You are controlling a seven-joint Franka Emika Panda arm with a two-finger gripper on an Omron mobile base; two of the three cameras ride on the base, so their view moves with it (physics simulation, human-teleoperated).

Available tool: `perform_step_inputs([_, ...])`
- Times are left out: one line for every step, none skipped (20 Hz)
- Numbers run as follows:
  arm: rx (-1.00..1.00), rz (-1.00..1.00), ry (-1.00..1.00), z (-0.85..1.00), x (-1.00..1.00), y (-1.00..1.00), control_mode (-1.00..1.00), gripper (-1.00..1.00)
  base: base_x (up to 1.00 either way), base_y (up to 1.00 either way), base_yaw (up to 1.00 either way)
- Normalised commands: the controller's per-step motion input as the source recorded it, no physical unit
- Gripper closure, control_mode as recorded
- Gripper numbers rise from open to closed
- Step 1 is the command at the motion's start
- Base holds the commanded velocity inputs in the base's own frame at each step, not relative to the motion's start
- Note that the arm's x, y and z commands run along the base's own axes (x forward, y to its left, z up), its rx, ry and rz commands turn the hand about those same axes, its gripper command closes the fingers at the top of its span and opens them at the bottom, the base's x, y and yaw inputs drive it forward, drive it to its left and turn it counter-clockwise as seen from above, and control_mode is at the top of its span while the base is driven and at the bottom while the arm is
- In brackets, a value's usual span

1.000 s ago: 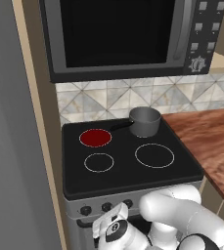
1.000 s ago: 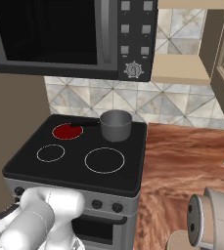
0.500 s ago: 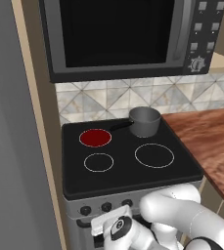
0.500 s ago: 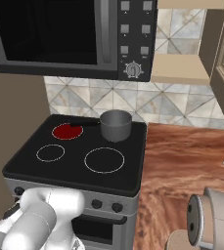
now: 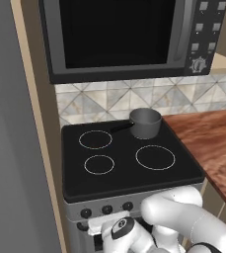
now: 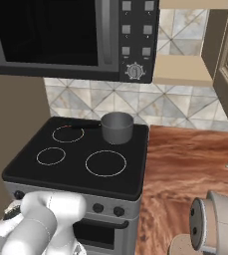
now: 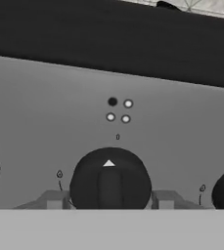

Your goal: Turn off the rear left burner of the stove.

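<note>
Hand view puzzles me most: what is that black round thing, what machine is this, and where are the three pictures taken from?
A white robot arm reaches low at a stove with a glossy black glass top. Two pictures come from cameras behind the arm, on its left and right. The third looks along the hand: the finger tips sit either side of a black round knob on the grey steel front. A grey saucepan stands on the stove. The small rear left burner ring is plain black, not glowing.
</note>
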Motion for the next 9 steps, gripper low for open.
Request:
perform_step_inputs([0.51,-0.16,0.0,0.39,0.31,-0.04,-1.0,1.0,0.0,0.0,0.0])
perform_step_inputs([0.52,-0.16,0.0,0.44,0.34,-0.09,-1.0,1.0,0.0,0.0,0.0])
perform_step_inputs([0.52,-0.16,0.0,0.42,0.3,-0.09,-1.0,1.0,0.0,0.0,0.0])
perform_step_inputs([0.53,-0.17,0.0,0.44,0.34,-0.12,-1.0,1.0,0.0,0.0,0.0])
perform_step_inputs([0.54,-0.17,0.0,0.42,0.31,-0.13,-1.0,1.0,0.0,0.0,0.0])
perform_step_inputs([0.54,-0.17,0.0,0.45,0.31,-0.14,-1.0,1.0,0.0,0.0,0.0])
perform_step_inputs([0.54,-0.17,0.0,0.46,0.25,-0.14,-1.0,1.0,0.0,0.0,0.0])
perform_step_inputs([0.55,-0.17,0.0,0.43,0.26,-0.15,-1.0,1.0,0.0,0.0,0.0])
perform_step_inputs([0.54,-0.17,0.0,0.41,0.24,-0.12,-1.0,1.0,0.0,0.0,0.0])
